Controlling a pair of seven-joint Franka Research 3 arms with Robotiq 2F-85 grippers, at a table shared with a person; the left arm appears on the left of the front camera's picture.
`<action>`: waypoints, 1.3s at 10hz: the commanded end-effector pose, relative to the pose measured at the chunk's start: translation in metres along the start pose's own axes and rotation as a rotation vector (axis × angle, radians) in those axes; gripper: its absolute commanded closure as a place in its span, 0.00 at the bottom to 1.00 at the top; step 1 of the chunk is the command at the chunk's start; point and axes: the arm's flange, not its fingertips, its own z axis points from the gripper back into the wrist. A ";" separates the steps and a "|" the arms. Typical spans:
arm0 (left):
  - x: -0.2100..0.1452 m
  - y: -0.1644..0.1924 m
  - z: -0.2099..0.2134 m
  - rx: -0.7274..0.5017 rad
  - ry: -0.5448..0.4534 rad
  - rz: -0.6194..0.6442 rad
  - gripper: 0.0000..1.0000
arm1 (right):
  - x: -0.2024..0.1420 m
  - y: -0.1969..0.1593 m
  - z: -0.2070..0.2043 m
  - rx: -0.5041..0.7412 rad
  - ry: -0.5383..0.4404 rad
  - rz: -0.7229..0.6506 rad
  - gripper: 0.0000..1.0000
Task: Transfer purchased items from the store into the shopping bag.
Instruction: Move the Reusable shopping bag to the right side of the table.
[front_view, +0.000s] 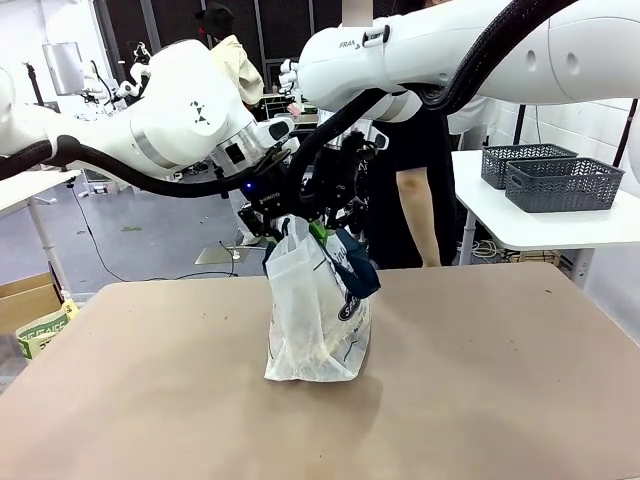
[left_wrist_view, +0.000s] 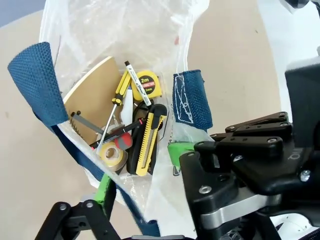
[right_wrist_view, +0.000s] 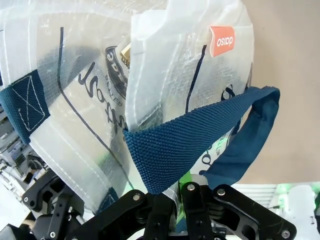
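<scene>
The shopping bag stands upright mid-table, whitish with navy lettering. My right gripper is shut on its navy strap handle at the rim. At the opposite rim, my left gripper is open, its green pads straddling the bag's edge. Down inside the bag lie purchased items: a tan cardboard pack, a yellow tape measure, a yellow-handled screwdriver, a yellow utility knife and a tape roll. The store is not on this table.
Two dark grey lattice baskets sit on a white side table at the far right; I cannot tell whether either is the store. A person stands behind the bag. A brown cardboard box is off the table's left edge.
</scene>
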 end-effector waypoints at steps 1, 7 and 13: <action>0.002 -0.002 0.000 0.037 -0.004 0.013 0.65 | 0.001 -0.001 0.001 0.040 0.020 0.016 1.00; -0.001 -0.006 0.000 0.104 0.012 0.005 1.00 | -0.001 -0.004 0.004 0.051 0.009 0.009 1.00; -0.007 -0.018 0.007 0.173 -0.008 -0.003 1.00 | 0.002 -0.007 0.006 0.048 0.004 0.018 1.00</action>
